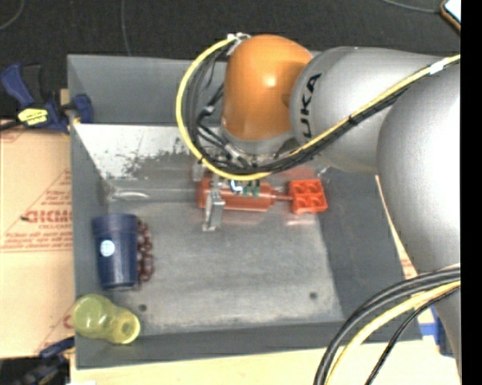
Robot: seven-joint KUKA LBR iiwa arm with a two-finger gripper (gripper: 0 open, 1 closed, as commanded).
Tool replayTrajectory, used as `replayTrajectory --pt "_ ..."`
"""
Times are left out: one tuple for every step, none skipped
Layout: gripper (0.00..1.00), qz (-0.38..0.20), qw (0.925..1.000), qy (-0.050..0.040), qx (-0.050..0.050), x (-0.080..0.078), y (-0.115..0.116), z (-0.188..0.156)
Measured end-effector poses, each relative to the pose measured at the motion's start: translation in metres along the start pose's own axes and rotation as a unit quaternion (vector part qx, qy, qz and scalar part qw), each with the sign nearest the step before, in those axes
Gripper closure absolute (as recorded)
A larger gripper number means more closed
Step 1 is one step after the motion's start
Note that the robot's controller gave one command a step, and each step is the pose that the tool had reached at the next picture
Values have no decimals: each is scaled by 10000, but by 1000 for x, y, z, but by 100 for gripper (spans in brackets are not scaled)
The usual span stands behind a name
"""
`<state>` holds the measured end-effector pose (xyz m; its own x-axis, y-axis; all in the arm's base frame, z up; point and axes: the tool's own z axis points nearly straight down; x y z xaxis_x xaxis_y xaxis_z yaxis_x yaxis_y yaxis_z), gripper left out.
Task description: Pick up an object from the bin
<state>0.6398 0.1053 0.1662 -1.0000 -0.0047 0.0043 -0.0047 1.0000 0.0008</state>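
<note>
My gripper (pixel 212 215) hangs below the wrist at the middle of the bin's back half. It is right over the left end of an orange-red elongated toy piece (pixel 247 200) that lies flat along the floor. The right end of that piece is a studded orange block (pixel 307 195). The wrist hides part of the piece, and I see nothing held in the gripper.
A blue cup (pixel 114 249) lies on its side at the left wall, with a bunch of dark red beads (pixel 144 251) against it. A translucent yellow rounded thing (pixel 104 319) sits in the front left corner. The arm covers the bin's back right part.
</note>
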Motion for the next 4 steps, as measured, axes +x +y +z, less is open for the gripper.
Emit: replayTrajectory --pt "0 15 10000 -41 -5 -2 0 -5" --pt "0 51 10000 -22 17 -8 -120 98" --pt "0 -340 9994 -88 -10 -10 -101 41" --pt "0 -247 9997 -35 -1 -9 -81 65"
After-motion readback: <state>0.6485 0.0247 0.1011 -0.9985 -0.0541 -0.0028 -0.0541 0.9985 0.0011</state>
